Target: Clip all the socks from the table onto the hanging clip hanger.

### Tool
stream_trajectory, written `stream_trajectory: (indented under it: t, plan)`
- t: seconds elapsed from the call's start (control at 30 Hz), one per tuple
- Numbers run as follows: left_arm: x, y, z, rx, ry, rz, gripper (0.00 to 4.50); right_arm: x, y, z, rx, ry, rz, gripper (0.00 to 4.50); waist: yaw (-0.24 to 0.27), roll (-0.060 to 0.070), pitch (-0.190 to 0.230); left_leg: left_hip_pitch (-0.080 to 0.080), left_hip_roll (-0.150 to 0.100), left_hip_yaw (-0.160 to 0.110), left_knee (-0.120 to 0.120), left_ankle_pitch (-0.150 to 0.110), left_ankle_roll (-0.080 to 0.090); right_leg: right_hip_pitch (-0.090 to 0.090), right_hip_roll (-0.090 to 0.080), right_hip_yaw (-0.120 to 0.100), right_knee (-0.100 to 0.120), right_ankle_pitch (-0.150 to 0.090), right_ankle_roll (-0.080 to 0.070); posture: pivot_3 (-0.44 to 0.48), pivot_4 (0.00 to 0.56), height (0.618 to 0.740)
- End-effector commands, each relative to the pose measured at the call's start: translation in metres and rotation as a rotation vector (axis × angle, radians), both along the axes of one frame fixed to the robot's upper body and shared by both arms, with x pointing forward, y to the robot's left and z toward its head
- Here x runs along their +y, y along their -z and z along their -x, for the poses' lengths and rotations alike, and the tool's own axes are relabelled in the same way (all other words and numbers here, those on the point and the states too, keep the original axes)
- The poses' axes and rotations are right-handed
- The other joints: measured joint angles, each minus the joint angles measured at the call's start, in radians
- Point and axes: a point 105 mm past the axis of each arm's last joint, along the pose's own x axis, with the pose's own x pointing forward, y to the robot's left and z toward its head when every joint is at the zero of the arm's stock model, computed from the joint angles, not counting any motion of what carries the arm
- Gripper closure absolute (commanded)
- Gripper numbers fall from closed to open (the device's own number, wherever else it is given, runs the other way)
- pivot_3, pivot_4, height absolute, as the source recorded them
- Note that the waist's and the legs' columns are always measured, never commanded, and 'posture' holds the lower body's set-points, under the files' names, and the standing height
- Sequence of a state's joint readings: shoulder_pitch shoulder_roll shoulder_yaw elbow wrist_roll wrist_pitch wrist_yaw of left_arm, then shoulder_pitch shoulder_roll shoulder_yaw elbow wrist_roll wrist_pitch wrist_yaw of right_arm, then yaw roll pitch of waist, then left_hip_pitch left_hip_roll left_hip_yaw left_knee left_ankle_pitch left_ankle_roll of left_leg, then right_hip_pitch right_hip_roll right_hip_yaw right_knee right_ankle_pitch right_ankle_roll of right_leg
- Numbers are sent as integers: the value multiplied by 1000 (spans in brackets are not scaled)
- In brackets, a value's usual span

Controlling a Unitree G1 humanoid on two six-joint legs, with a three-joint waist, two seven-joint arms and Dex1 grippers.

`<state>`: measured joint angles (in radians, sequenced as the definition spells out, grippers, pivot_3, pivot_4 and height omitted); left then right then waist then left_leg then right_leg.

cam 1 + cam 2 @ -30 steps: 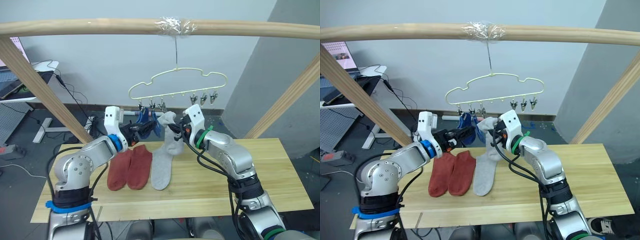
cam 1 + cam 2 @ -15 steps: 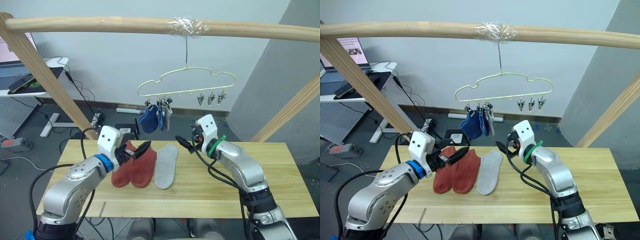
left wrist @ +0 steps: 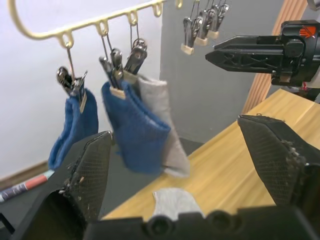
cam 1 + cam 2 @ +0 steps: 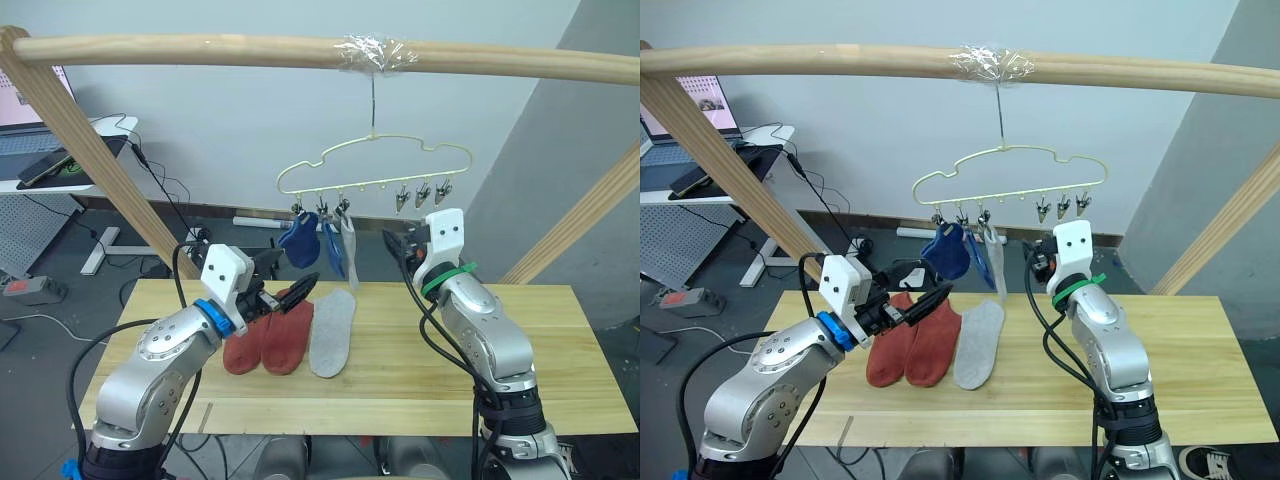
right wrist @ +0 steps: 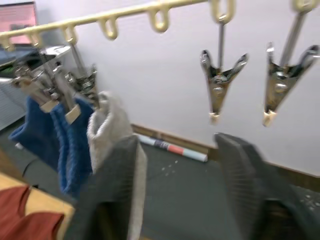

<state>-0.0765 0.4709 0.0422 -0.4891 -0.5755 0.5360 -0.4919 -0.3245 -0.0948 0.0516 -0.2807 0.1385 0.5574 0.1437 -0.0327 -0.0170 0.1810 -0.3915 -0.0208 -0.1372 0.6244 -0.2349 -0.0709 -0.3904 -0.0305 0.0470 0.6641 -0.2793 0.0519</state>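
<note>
Grey sock (image 4: 992, 262) now hangs clipped beside the two blue socks (image 4: 945, 252); my right gripper (image 5: 175, 185), jaws apart, has let go. Three socks (image 4: 930, 343) remain below my open left gripper (image 3: 185, 175).

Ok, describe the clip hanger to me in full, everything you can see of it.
The clip hanger is thin pale yellow-green wire with a hook top, hanging by a thin wire from the taped spot on the wooden pole above the table. Six small metal clips dangle from loops along its bottom bar. The three on the robot's left hold two blue socks and one grey sock, bunched close together. The three empty clips hang free. Neither gripper touches it.
</note>
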Motion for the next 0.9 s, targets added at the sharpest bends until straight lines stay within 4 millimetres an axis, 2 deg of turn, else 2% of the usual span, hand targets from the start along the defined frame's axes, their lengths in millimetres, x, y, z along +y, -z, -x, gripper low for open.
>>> stream_trajectory:
  t: [0.03, 0.3, 0.5, 0.67, 0.9]
  plan:
    - [-9, -10, -1, -57, 24, 14, 0, -3, -16, -5, -54, 51, -47, 2187, -1, 0, 0, 0, 0, 0, 0, 0, 0, 0, 0, 0, 0, 0, 0, -7, 119, 740]
    - [-22, -16, -2, -78, 49, 30, 0, -4, -25, -25, -54, 111, -139, 2187, -1, 0, 0, 0, 0, 0, 1, 0, 0, 0, 0, 0, 1, 0, -1, -2, 126, 740]
    - [-28, -19, 1, -93, 64, 27, 0, 6, -38, -36, -83, 87, -170, 2187, -2, 0, 0, 1, 0, 0, 1, 0, 0, 0, 1, 0, 1, 1, -1, 7, 123, 740]
    - [-26, -23, 0, -106, 67, 31, 0, 15, -44, -40, -94, 55, -186, 2187, -1, 0, 0, 1, 0, 0, 1, 0, 0, 0, 1, 0, 2, 1, -1, 17, 126, 740]
    - [-34, -33, 11, -141, 148, 52, 0, 20, -43, -44, -86, 40, -191, 2187, -1, 0, 0, 1, 0, 0, 1, 0, 0, 0, 1, 0, 2, 1, -1, 23, 131, 740]
